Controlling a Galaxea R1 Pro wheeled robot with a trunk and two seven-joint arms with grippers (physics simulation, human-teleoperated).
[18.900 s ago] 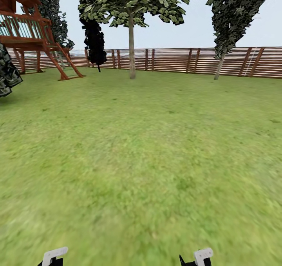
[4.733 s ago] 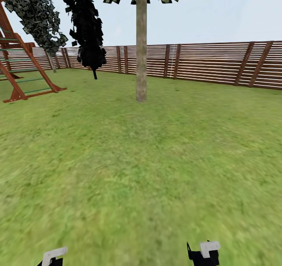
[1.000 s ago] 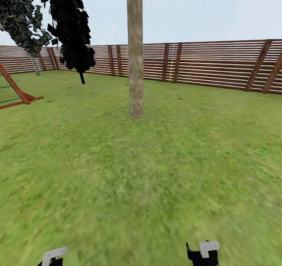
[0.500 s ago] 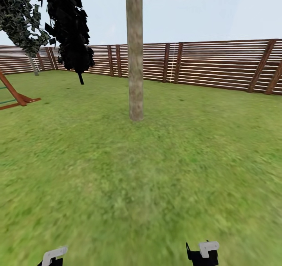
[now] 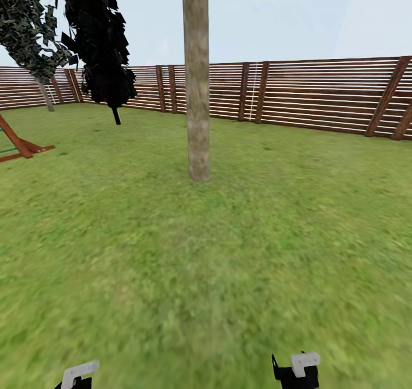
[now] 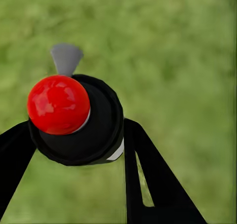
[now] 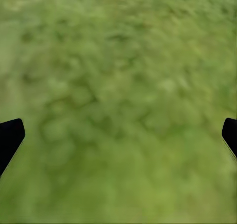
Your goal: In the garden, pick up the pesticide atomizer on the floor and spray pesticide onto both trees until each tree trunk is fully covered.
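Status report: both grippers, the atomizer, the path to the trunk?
Left gripper shut on atomizer. Right gripper open, over grass. Trunk ahead; only open grass between.

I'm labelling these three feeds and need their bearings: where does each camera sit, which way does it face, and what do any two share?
Head view: on the robot's head, facing forward over the grass to a tree trunk and fence; arm tips at the bottom edge.
Left wrist view: by the left pincer, facing down; fingers grip the sprayer.
Right wrist view: by the right pincer, facing down; fingers apart.
All share grass.
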